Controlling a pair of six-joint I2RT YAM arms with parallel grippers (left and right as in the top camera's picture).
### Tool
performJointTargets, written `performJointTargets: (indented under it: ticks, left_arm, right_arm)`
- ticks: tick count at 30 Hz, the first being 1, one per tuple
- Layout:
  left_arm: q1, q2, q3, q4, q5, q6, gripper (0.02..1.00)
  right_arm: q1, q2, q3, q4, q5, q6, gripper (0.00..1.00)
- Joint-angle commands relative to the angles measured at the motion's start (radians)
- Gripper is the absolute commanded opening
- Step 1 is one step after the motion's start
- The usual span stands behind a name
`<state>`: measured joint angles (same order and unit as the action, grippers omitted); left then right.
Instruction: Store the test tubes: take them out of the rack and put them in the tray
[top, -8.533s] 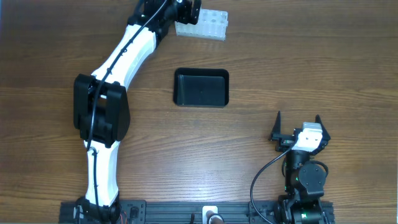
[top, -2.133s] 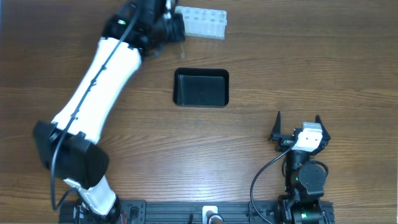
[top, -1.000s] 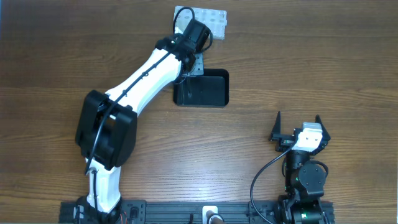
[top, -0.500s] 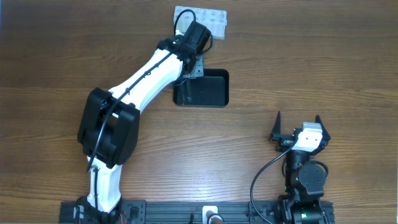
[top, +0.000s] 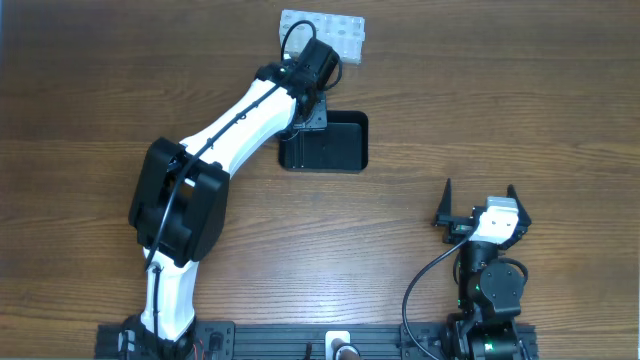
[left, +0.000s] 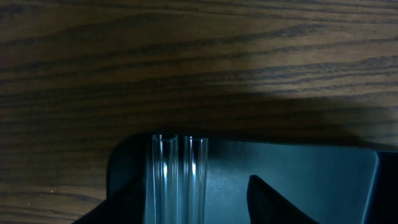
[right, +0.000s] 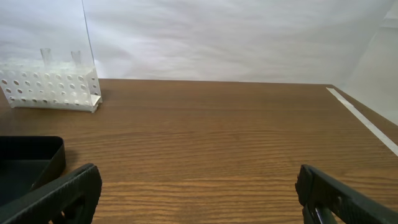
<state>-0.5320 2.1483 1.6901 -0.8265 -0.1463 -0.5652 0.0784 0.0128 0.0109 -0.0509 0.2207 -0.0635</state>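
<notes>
The white perforated rack (top: 322, 35) stands at the table's far edge, and two clear tubes (right: 45, 55) stick up from the rack (right: 50, 87) in the right wrist view. The black tray (top: 335, 142) lies just in front of it. My left gripper (top: 312, 108) hangs over the tray's far left corner. Its wrist view shows two clear test tubes (left: 179, 177) lying side by side between the fingers of the left gripper (left: 186, 211), inside the tray (left: 311, 180). A gap separates the tubes from one finger (left: 273, 202). My right gripper (top: 478, 205) rests open near its base.
Bare wood surrounds the tray and rack. A pale strip (right: 364, 121) marks the table's right side, and a white backdrop (right: 217, 37) rises behind the rack.
The left arm left the rack and swung down to the tray's far left corner, shifting only slightly in the last half second. The right arm has not moved.
</notes>
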Motion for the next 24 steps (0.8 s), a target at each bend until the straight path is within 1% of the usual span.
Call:
performJointTargets:
  ticks: [1,3,6,8,10,11,13,16,20,22,24]
  left_arm:
    - [-0.003,-0.120,-0.002,0.009,-0.043,0.011,0.538]
    - [-0.003,-0.195,-0.002,0.024,-0.118,0.034,0.546]
    - [0.005,-0.320,-0.002,0.097,-0.224,0.157,0.562]
    - [0.023,-0.388,-0.004,0.167,-0.256,0.260,0.625]
    - [0.060,-0.446,-0.013,0.238,-0.253,0.348,0.693]
    - [0.087,-0.476,-0.026,0.274,-0.236,0.383,0.737]
    - [0.153,-0.530,-0.064,0.330,-0.165,0.429,0.805]
    - [0.271,-0.613,-0.171,0.430,-0.023,0.458,0.888]
    - [0.388,-0.749,-0.399,0.605,0.117,0.511,0.950]
    - [0.422,-0.836,-0.527,0.694,0.148,0.514,0.958]
    - [0.447,-0.948,-0.673,0.780,0.158,0.513,0.972]
  right_arm:
    - [-0.005,-0.007,-0.006,-0.001,0.012,-0.005,0.991]
    - [-0.005,-0.007,-0.006,-0.001,0.012,-0.005,0.993]
    - [-0.005,-0.007,-0.006,-0.001,0.012,-0.005,0.991]
    - [-0.005,-0.007,-0.006,-0.001,0.012,-0.005,0.993]
    - [-0.005,-0.007,-0.006,-0.001,0.012,-0.005,0.993]
    - [-0.005,-0.007,-0.006,-0.001,0.012,-0.005,0.993]
    - [-0.005,-0.007,-0.006,-0.001,0.012,-0.005,0.993]
    - [-0.005,-0.007,-0.006,-0.001,0.012,-0.005,0.993]
    - [-0.005,-0.007,-0.006,-0.001,0.012,-0.005,0.991]
    - [-0.005,-0.007,-0.006,-0.001,0.012,-0.005,0.991]
    - [-0.005,-0.007,-0.006,-0.001,0.012,-0.005,0.993]
